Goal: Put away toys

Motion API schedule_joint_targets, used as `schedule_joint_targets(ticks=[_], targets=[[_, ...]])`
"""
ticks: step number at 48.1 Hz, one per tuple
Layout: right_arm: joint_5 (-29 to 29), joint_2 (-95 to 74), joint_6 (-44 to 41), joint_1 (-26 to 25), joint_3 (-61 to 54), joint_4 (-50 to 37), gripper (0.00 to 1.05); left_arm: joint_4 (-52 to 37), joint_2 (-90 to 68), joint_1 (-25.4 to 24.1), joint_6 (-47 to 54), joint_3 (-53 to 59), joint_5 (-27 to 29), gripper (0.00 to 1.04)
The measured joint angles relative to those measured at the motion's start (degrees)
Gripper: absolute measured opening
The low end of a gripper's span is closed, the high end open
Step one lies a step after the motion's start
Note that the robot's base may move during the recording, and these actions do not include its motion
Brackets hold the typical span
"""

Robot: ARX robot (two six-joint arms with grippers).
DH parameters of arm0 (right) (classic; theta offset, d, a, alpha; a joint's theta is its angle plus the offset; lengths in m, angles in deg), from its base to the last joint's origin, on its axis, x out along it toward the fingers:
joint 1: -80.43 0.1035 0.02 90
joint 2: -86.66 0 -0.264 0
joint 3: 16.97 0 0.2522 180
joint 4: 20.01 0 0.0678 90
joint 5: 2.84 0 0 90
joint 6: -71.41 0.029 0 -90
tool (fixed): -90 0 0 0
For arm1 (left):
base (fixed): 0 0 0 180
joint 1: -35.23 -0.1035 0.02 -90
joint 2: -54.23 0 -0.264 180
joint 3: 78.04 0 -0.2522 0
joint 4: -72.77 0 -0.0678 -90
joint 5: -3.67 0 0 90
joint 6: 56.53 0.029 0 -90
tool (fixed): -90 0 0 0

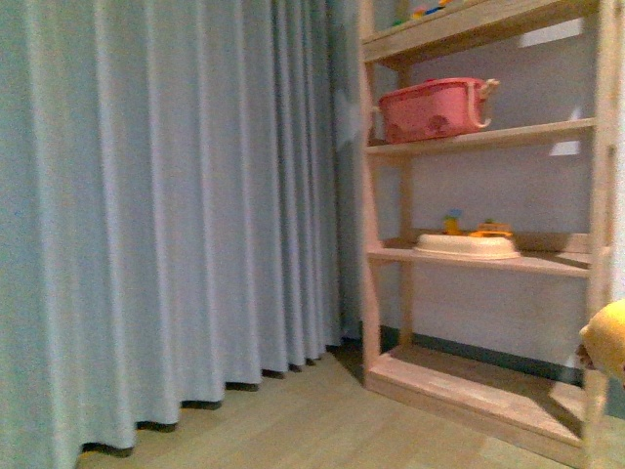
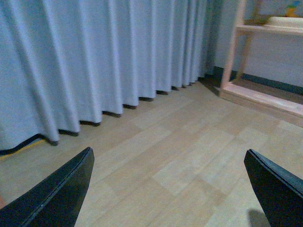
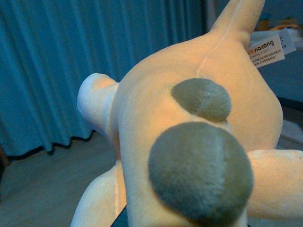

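left hand (image 2: 168, 151) splayed wide over floor (image 2: 189, 118)

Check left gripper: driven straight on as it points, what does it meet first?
Left gripper is open, nothing between its fingers. Ahead lies bare floor, then the curtain hem. Probably floor first; depth is unclear.

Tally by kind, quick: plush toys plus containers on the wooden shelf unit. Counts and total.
orange-yellow plush animal: 1
pink plastic basket: 1
cream shallow tray: 1
total: 3
small bright toys behind the tray: too blurred to count.
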Motion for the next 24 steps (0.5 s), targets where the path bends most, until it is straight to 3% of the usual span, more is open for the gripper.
schedule_joint_targets(ticks=[24], targets=[[0.0,0.0,0.0,0.0,0.0,0.0,0.08,0.0,0.0,0.0,0.0,0.0,0.0,0.98]])
